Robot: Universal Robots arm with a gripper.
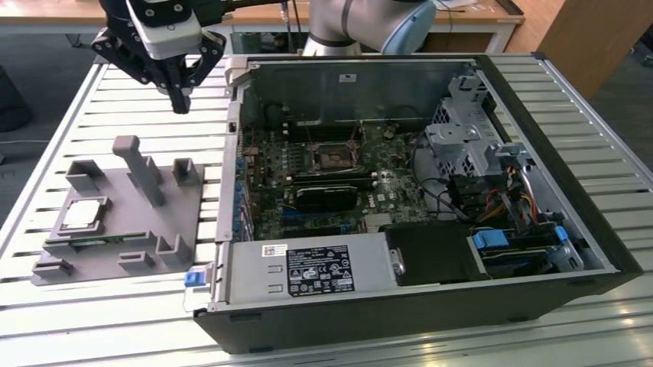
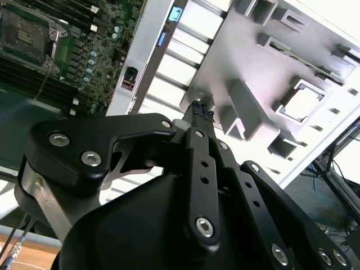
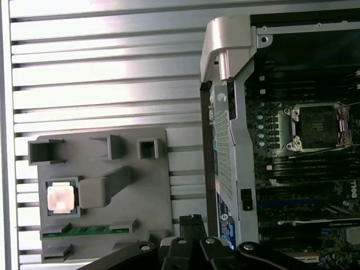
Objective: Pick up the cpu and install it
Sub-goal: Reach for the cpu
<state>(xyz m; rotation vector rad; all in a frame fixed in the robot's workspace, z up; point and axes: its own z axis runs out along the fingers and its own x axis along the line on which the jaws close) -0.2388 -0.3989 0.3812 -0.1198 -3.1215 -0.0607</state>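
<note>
**As we found it: cpu in its recess, gripper well clear**

While the task stood at the reach for the part, we logged the following.

- **Item 1, the gripper** (image 1: 180, 103): fingers pressed together with nothing between them. It hung above the slatted table (image 1: 102, 329), beside the far corner of the open computer case (image 1: 408, 329) and well apart from the part.
- **Item 2, the cpu** (image 1: 82, 216): flat, silver top up, untouched. It sat in a square recess of the grey fixture plate (image 1: 194, 222), near that plate's edge on the exterior view's left.
- **Item 3, the tall post** (image 1: 138, 164): upright on the plate, just beside the cpu.
- **Item 4, the socket** (image 1: 334, 157): on the motherboard inside the case, seemingly empty.

**Handling note:** we judged that a good pick called for fingers parted before descent, squared to the chip's edges and centred over it. They would then be lowered straight, keeping off the post. Gripping by the rim alone would spare the underside, and a light squeeze seemed enough for so thin a part.
</note>
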